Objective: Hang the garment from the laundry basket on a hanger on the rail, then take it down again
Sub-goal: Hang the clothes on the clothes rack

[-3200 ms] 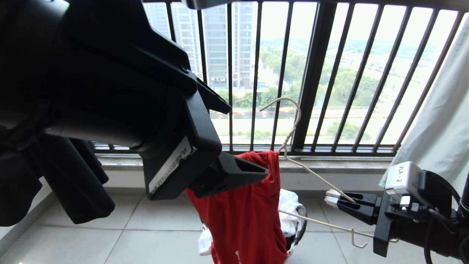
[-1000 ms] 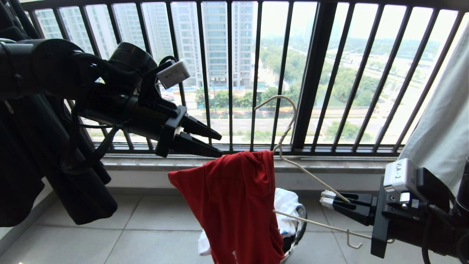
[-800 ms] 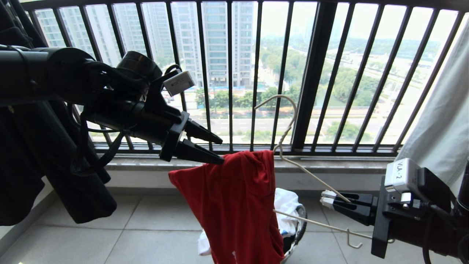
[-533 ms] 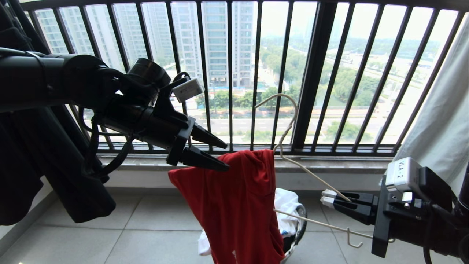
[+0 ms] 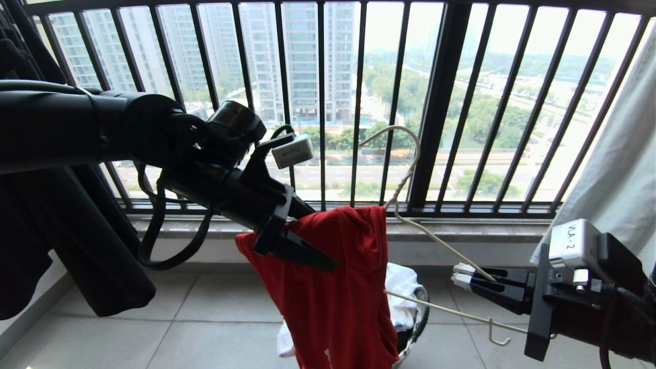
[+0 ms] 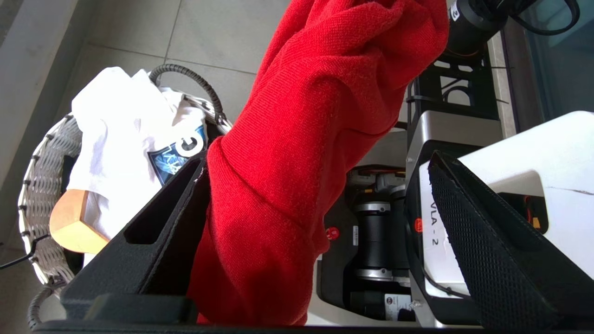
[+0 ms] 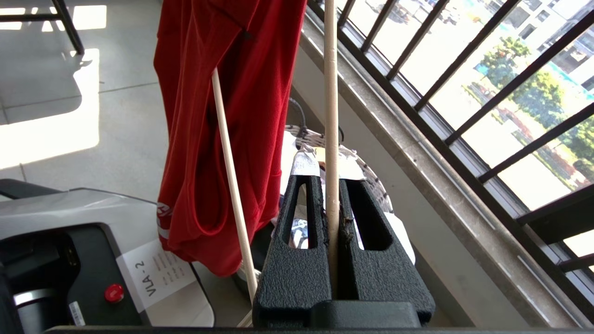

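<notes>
The red garment (image 5: 333,287) hangs over one arm of the thin white hanger (image 5: 410,169), its lower end trailing toward the laundry basket (image 5: 419,318) on the floor. My left gripper (image 5: 318,236) reaches in from the left and is open. Its jaws stand wide on either side of the garment's (image 6: 301,139) upper fold, and the cloth lies against one finger (image 6: 153,222). At the lower right, my right gripper (image 5: 464,274) is shut on the hanger's other arm (image 7: 331,116), with the hook pointing up before the railing. The rail is out of view.
The dark barred balcony railing (image 5: 435,102) and a stone sill run across behind. A black garment (image 5: 77,246) hangs at the left and pale cloth (image 5: 615,169) at the right. White clothing (image 5: 402,287) and a wooden piece (image 6: 69,222) lie in the basket (image 6: 41,185).
My left gripper has moved right and down and opened wider, so its jaws now straddle the garment's top fold. The right gripper keeps its hold on the hanger, nearly still.
</notes>
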